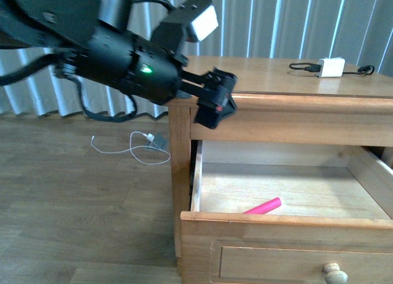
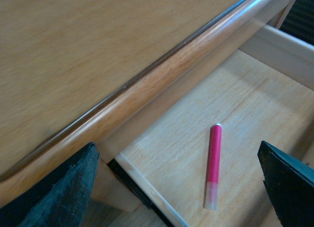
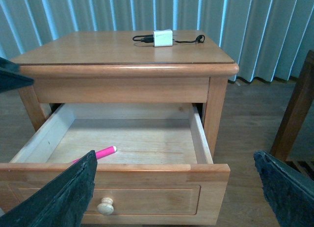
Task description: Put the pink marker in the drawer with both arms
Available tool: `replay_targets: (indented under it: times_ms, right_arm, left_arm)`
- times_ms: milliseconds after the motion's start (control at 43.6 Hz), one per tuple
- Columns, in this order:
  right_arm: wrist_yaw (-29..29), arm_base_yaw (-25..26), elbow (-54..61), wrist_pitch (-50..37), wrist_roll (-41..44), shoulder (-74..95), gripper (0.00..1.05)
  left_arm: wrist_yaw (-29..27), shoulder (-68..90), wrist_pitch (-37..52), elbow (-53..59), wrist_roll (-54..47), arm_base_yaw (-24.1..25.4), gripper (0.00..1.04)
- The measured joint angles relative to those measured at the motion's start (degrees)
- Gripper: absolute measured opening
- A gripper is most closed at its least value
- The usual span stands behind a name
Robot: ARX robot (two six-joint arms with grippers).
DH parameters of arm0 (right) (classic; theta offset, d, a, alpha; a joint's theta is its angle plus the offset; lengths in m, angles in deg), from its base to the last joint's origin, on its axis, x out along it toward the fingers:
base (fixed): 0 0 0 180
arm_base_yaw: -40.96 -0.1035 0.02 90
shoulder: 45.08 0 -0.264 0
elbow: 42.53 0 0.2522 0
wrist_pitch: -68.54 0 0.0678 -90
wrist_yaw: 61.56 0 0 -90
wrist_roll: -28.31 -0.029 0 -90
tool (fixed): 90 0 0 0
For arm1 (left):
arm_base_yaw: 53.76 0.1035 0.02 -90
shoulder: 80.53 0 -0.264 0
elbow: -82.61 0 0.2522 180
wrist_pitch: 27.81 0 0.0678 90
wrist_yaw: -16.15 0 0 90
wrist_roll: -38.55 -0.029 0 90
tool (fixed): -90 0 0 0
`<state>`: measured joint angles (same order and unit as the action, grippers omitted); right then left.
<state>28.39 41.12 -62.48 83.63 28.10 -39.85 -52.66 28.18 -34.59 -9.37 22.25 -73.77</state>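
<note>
My left gripper (image 1: 215, 102) has its jaws spread wide and empty. It hangs above the left back corner of the drawer (image 1: 288, 219), beside the rounded edge of the cabinet top (image 2: 73, 65). I judge it sits there because its part over the drawer is done. The pink marker (image 1: 264, 206) lies flat on the drawer's pale floor, in the left half, close behind the front panel. Nothing else is in the drawer. My right gripper (image 3: 175, 155) is likewise open and empty, facing the drawer front from outside, above its round knob (image 3: 105, 206). I judge this arm is placed to push the open drawer shut. Above the drawer, on the cabinet top, sits a white charger (image 3: 163, 38) with a black cable.
</note>
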Motion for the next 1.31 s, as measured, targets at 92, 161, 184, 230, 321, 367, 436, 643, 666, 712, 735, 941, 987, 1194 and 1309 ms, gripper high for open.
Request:
replay_targets:
  times_ms: [92, 161, 184, 230, 321, 367, 436, 643, 666, 712, 735, 941, 987, 1194, 1309]
  right_arm:
    - [0.0, 0.0, 0.0, 0.0, 0.0, 0.0, 0.96]
    - [0.0, 0.0, 0.0, 0.0, 0.0, 0.0, 0.96]
    - [0.0, 0.0, 0.0, 0.0, 0.0, 0.0, 0.96]
    - [0.0, 0.0, 0.0, 0.0, 0.0, 0.0, 0.96]
    - [0.0, 0.0, 0.0, 0.0, 0.0, 0.0, 0.96]
    - [0.0, 0.0, 0.0, 0.0, 0.0, 0.0, 0.96]
    - [0.0, 0.0, 0.0, 0.0, 0.0, 0.0, 0.96]
    - [0.0, 0.0, 0.0, 0.0, 0.0, 0.0, 0.96]
    - [0.0, 0.0, 0.0, 0.0, 0.0, 0.0, 0.96]
    - [0.0, 0.0, 0.0, 0.0, 0.0, 0.0, 0.96]
    - [0.0, 0.0, 0.0, 0.0, 0.0, 0.0, 0.96]
    - [0.0, 0.0, 0.0, 0.0, 0.0, 0.0, 0.96]
    - [0.0, 0.0, 0.0, 0.0, 0.0, 0.0, 0.96]
    - [0.0, 0.0, 0.0, 0.0, 0.0, 0.0, 0.96]
    - [0.0, 0.0, 0.0, 0.0, 0.0, 0.0, 0.96]
  left_arm:
    - [-0.3, -8.5, 1.5, 6.9, 2.6, 1.6, 0.98]
    - [-1.0, -15.6, 2.5, 11.2, 4.7, 3.0, 0.98]
    - [-1.4, -17.9, 3.2, 12.6, 5.1, 3.6, 0.98]
    - [-2.0, -21.6, 4.2, 14.9, 6.3, 4.8, 0.98]
    - [-5.1, -29.0, 6.0, 21.0, 8.5, 8.6, 0.98]
    - [-6.6, -32.7, 6.3, 24.4, 9.9, 10.9, 0.98]
    - [-8.5, -38.0, 6.5, 29.2, 11.2, 14.0, 0.98]
    - [-7.6, -56.7, -0.2, 43.3, 15.5, 23.0, 0.98]
    - [-7.5, -58.3, -1.0, 44.4, 15.8, 23.9, 0.98]
    - [-7.1, -61.4, -2.8, 46.5, 16.6, 25.7, 0.98]
    - [-6.7, -63.8, -3.8, 48.1, 17.0, 27.0, 0.98]
    - [-3.2, -75.7, -8.5, 54.1, 20.9, 34.2, 0.98]
    - [-3.1, -75.7, -8.5, 54.2, 21.2, 34.2, 0.98]
    - [-12.0, -81.7, 6.1, 64.2, 17.4, 29.6, 0.58]
    - [-14.3, -84.7, 6.2, 68.0, 16.9, 27.1, 0.31]
